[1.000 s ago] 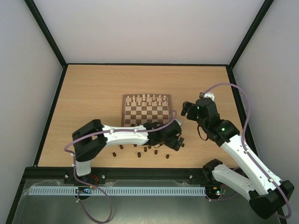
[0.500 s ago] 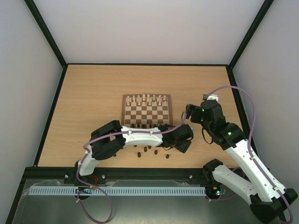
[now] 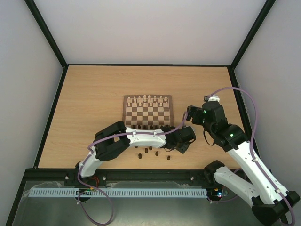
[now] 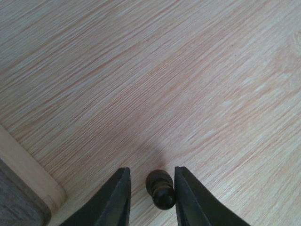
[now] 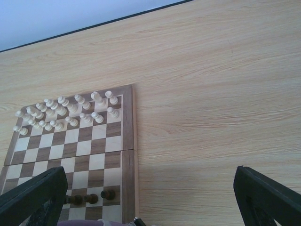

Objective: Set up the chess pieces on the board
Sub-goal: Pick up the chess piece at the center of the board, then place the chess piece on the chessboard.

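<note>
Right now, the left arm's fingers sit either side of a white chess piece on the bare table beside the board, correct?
Not quite: the chess piece between the left arm's fingers is dark brown, not white. The left wrist view shows it, on the bare table beside the board.

One board [image 5: 128,141], two arms [image 3: 141,137], two rows of cream pieces [image 3: 146,99], several dark chess pieces [image 5: 91,198] on it, several loose.

A robot lab cell: plain white walls [image 3: 150,28], black frame [image 3: 45,33], wooden table [image 3: 94,103]
</note>
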